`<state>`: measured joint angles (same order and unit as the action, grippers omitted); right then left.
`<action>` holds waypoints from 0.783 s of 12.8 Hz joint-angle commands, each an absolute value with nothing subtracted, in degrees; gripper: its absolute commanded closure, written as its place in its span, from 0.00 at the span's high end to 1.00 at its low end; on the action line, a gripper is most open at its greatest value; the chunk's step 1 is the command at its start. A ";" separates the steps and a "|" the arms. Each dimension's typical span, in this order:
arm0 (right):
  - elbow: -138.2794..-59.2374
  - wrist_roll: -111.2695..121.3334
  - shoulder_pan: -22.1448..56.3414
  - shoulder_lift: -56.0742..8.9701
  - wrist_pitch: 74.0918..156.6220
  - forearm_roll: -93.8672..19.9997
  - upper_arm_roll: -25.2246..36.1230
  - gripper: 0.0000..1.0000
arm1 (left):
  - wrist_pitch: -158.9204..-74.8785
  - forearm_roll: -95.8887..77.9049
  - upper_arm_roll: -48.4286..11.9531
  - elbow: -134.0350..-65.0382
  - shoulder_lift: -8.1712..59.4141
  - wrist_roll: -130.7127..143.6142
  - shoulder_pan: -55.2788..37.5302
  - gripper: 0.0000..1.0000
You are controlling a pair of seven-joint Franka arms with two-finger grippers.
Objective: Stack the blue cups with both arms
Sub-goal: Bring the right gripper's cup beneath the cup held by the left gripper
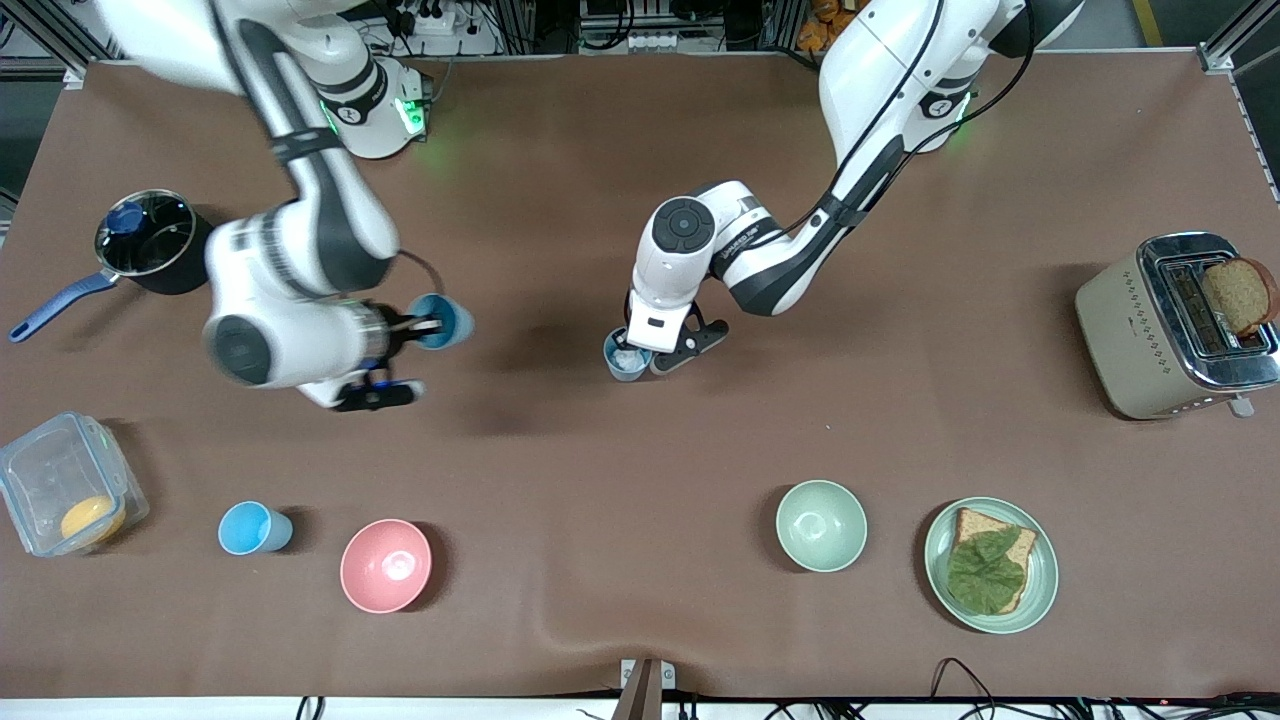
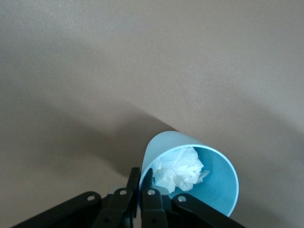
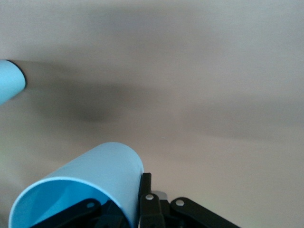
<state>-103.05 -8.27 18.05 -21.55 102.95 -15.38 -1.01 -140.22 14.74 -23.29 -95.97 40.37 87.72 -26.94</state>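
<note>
My right gripper [image 1: 428, 325] is shut on the rim of a sky blue cup [image 1: 445, 321] and holds it tipped on its side above the table; in the right wrist view one finger [image 3: 145, 189] lies outside the cup's wall [image 3: 95, 183]. My left gripper [image 1: 630, 350] is shut on the rim of a paler grey-blue cup [image 1: 624, 362] near the table's middle. Crumpled white paper lies inside this cup [image 2: 216, 187], and the fingers [image 2: 134, 187] pinch its wall. A third blue cup [image 1: 254, 528] stands alone toward the right arm's end, near the front camera.
A pink bowl [image 1: 385, 565] stands beside the third cup. A pale green bowl [image 1: 821, 525] and a plate [image 1: 940, 560] with bread and lettuce are toward the left arm's end. A toaster [image 1: 1125, 330], a dark pot [image 1: 150, 240] and a clear box [image 1: 60, 480] stand near the table's ends.
</note>
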 commanded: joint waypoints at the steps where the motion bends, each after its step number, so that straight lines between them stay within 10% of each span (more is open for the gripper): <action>1: -104.50 -11.42 20.82 -20.57 104.85 -16.52 -0.44 0.00 | -140.01 16.61 -22.68 -94.83 40.69 89.30 -27.60 0.60; 2: -104.41 -13.34 22.05 -20.57 105.81 -16.52 -0.44 0.00 | -140.01 16.70 -22.59 -94.83 40.61 89.30 -27.60 1.00; 10: -101.34 -27.76 28.90 -22.85 112.58 -21.00 -0.44 0.00 | -135.98 19.60 -22.24 -94.83 30.87 88.51 -25.15 1.00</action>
